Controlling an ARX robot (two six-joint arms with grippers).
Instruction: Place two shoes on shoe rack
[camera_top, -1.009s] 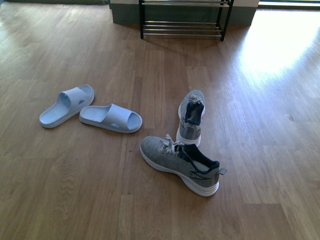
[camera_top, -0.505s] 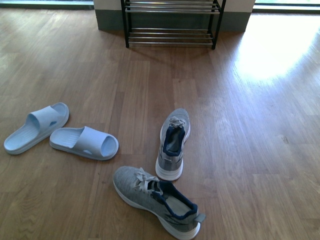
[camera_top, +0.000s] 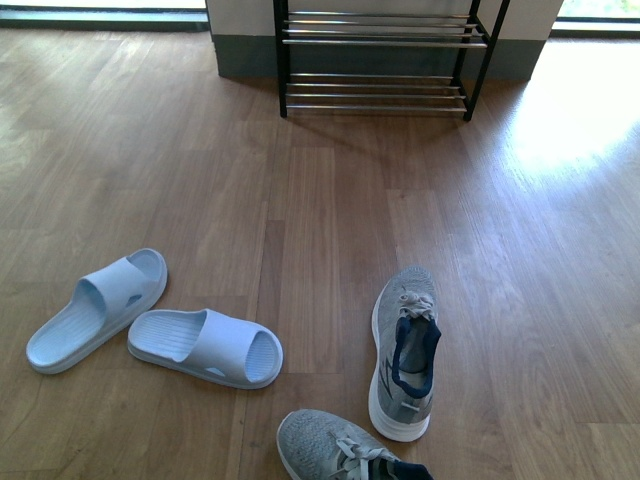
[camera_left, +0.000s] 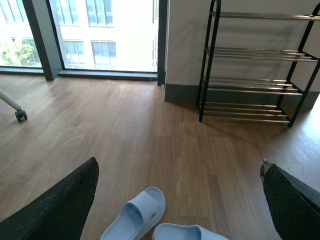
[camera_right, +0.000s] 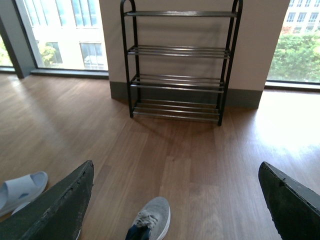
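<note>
L gripper (camera_left: 178, 167) & R gripper (camera_right: 176, 169) both released, empty. Sneakers (camera_top: 404, 352) lie well apart from rack (camera_top: 378, 60); grabbing one may knock the other.

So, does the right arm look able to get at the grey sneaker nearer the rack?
Probably yes. The right pincer is open, and the sneaker lies on bare floor in front of it with nothing on top. Whether the arm stretches that far cannot be told.

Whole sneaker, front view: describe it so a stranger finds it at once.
From the rack at the back, come back across the floor. The sneaker lies on the right, toe toward the rack, navy lining showing. Its mate is cut off at the bottom; the slides are pale blue.
</note>
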